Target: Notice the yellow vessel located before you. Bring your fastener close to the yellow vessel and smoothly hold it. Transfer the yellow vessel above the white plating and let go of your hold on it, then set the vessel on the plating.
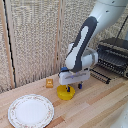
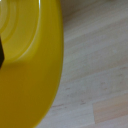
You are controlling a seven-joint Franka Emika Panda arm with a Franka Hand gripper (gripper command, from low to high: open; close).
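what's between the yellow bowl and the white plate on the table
Nothing: in the exterior view only bare wooden table separates the yellow bowl from the white plate. The orange block sits off that line.

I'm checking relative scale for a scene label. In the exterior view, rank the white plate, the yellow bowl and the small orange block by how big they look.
1. White plate, clearly the widest.
2. Yellow bowl, partly hidden under the tool.
3. Orange block, smallest; it sits farther back, yet the gap looks real.
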